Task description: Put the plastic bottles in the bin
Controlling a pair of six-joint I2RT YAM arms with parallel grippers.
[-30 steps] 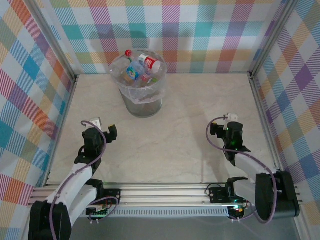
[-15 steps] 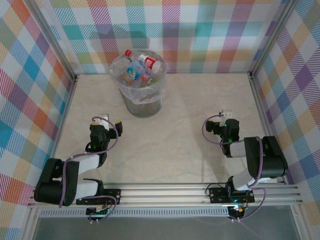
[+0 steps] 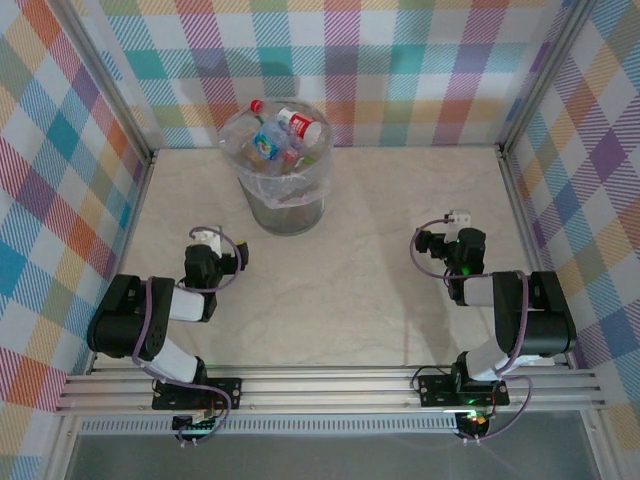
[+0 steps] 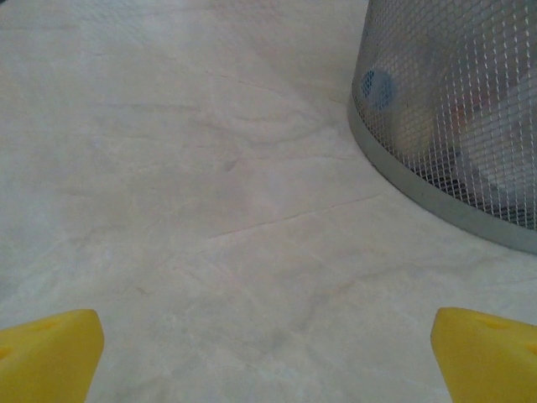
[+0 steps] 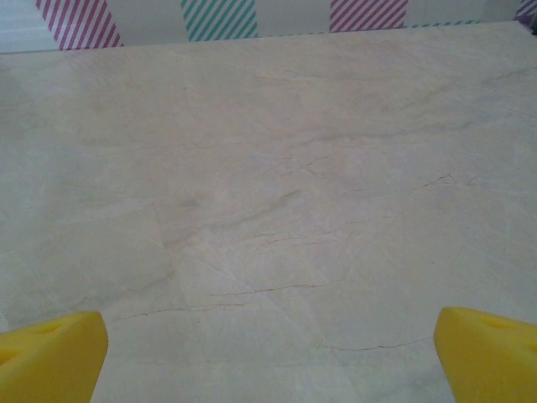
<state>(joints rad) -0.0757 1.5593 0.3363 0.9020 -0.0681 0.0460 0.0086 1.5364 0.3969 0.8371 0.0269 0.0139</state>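
Top external: bottles (image 3: 283, 135) heaped over the bin (image 3: 290, 208) rim, left claw (image 3: 220, 258) and right claw (image 3: 452, 243) open, empty; bump the bin and some likely roll out

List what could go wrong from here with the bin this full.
The plastic bottles are heaped up to the rim of the bin. The red-capped bottle pokes above the far edge and might tip out onto the table. The left gripper, jaws open, sits low near the bin's mesh wall, so a swing that way could nudge the bin and spill the pile.
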